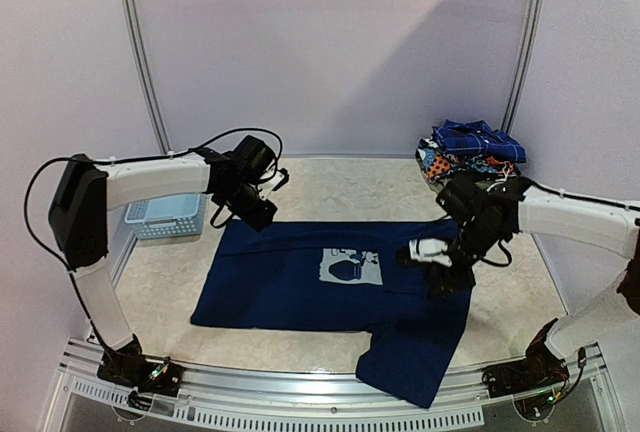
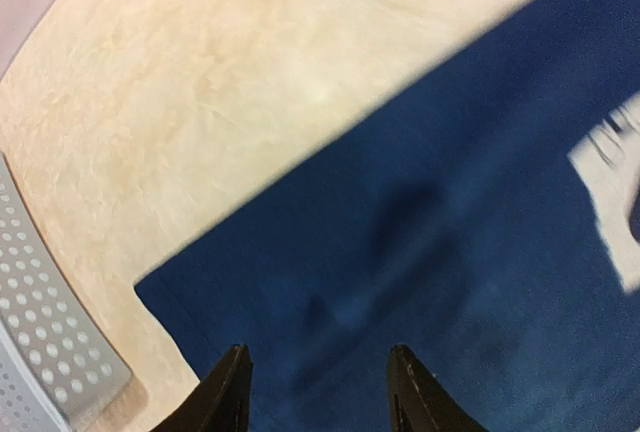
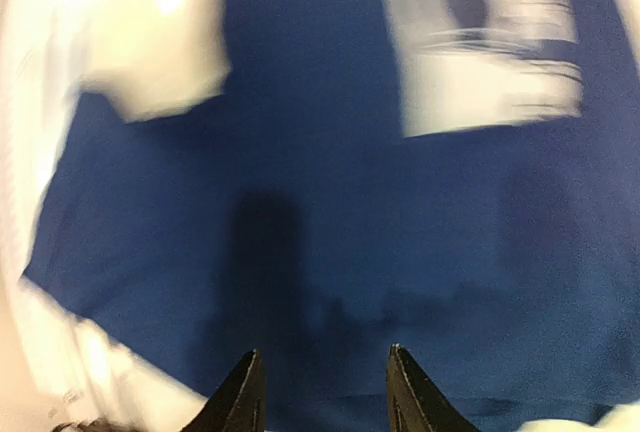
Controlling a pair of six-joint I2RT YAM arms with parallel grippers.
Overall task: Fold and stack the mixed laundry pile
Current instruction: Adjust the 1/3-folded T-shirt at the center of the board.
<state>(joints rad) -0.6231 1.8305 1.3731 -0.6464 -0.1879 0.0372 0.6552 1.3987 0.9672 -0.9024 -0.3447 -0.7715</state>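
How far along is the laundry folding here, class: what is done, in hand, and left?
Done: the navy T-shirt has its back side and sleeve folded in. In hand: nothing; the left gripper and right gripper hover open over it. Left: folding the rest of it; whether the back garment pile is folded is unclear.

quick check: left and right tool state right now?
Left tool: open, empty, above the navy T-shirt.
Right tool: open, empty, over the same shirt.
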